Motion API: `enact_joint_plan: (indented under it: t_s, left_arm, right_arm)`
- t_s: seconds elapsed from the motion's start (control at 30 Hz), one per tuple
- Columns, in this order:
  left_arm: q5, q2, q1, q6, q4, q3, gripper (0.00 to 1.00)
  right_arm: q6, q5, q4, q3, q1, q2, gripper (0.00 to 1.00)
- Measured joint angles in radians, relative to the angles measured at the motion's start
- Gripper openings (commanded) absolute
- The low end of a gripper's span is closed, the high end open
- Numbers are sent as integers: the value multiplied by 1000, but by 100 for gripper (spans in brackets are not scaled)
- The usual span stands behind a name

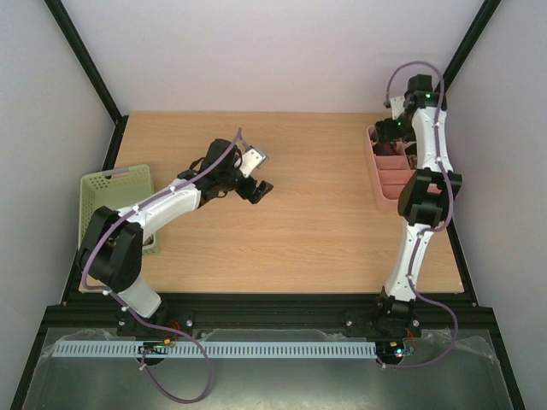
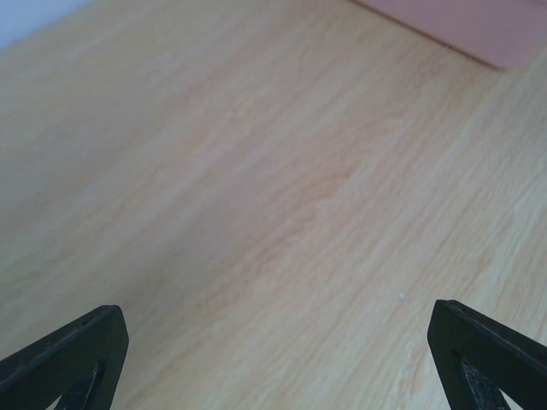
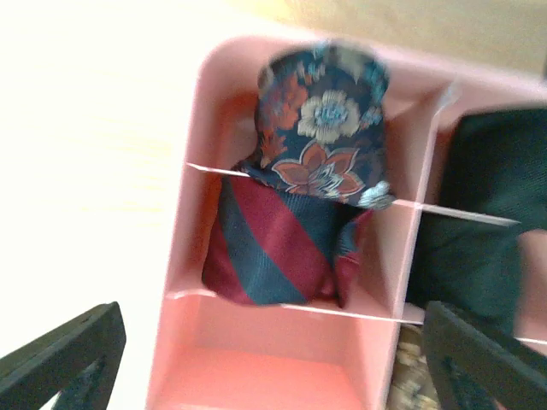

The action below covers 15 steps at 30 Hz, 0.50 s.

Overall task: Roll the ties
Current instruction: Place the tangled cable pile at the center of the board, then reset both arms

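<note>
Fingers (image 3: 60,359) of the right gripper (image 3: 272,342) stand wide apart at the bottom corners of the wrist view, holding and touching nothing, poised over a pink tray (image 3: 171,342) split by thin dividers. A striped tie (image 3: 273,248), dark red and navy, sits bundled in the compartment at frame centre. A floral tie (image 3: 320,128) bulges in the compartment above it and laps over the divider between them. Dark cloth (image 3: 479,205) fills the column at right, too blurred to name. The compartment at bottom centre, between the fingers, shows only pink floor.

Over the table (image 2: 256,171), the left gripper (image 2: 275,342) is likewise spread, its fingers (image 2: 68,359) apart above bare wood with nothing between them. In the overhead view it hangs left of centre, well apart from the tray at upper right and from a green basket (image 1: 115,184) at the left edge.

No unrolled tie shows in any view, but the tray still has empty compartments, so the task appears not nearly done. The next move likely calls for the right arm to rise straight clear of the dividers without snagging the floral tie, then for a search for any tie left to roll; whether the basket holds one cannot be told
</note>
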Motion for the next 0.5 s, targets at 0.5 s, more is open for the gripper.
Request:
enact_joint_plan:
  t_s: [0.5]
  left_arm:
    - [37,38,206,-26,-308,441,99]
  right_arm:
    - [163,-290,73,-232,-24,-491,99]
